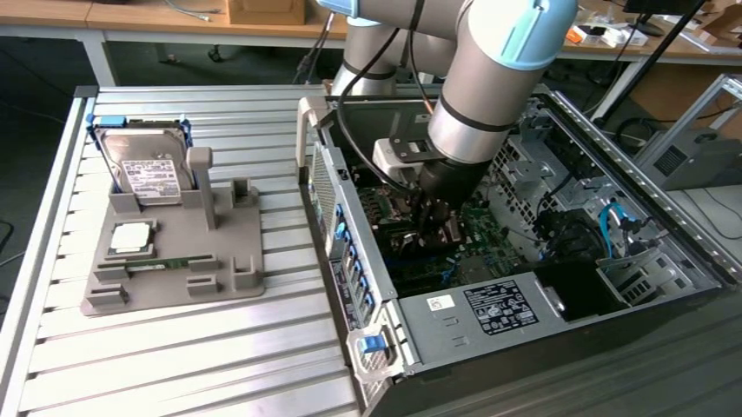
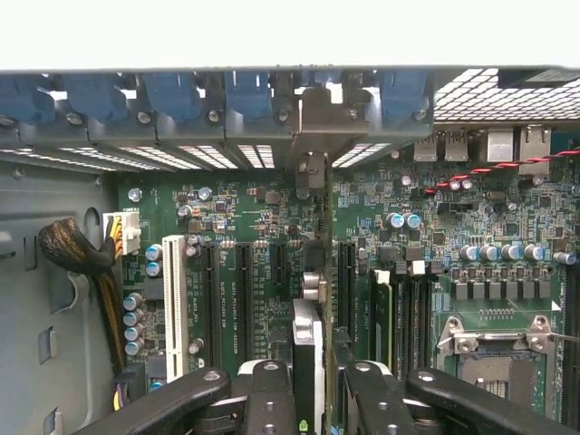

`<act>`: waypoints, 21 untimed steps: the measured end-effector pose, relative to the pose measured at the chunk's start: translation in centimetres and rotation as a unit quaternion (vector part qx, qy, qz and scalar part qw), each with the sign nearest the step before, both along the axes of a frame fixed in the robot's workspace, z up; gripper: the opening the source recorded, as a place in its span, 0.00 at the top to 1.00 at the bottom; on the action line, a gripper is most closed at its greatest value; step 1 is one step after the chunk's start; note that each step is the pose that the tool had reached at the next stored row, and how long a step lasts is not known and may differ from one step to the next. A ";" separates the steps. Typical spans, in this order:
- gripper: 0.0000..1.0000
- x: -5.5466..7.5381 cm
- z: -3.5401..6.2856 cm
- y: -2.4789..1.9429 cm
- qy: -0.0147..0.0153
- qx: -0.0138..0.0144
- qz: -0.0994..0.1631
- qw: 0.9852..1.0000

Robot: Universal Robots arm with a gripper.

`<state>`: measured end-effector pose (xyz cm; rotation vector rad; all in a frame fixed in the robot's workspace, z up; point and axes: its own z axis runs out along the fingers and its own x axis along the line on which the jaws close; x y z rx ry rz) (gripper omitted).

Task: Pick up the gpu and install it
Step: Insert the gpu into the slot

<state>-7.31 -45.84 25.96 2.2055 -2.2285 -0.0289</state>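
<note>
Closest to the wrist cam are the black fingers (image 2: 272,399) of the gripper (image 2: 313,394), clamped on the gpu (image 2: 308,349), which sits edge-on between them as a slim blade running up toward its silver bracket at the case's back wall. In the exterior view the gripper (image 1: 435,213) is down inside the open PC case (image 1: 464,334), at about 3 o'clock from the grey parts tray (image 1: 238,282), which holds the hard drive (image 1: 149,174) and the memory strip (image 1: 174,261).

The card hangs just above the motherboard (image 2: 245,227), roughly in line with one of the long black expansion slots (image 2: 243,285). I can't tell whether its bottom edge is touching a slot yet.

Handling-wise, I'd guess it's light and stiff, but not something to twist. Circuit board, a cooler on one face, contact edge underneath. Pinching the flat faces near the top edge, like here, looks sensible to me. Grabbing by the thin bracket would probably let it swing.
</note>
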 end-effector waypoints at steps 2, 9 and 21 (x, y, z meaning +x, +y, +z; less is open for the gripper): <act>0.73 0.0 0.00 0.00 0.000 0.000 0.000 1.000; 0.73 0.0 0.17 0.00 0.000 0.000 0.000 1.000; 0.73 0.0 -0.15 0.06 0.001 0.000 0.000 1.000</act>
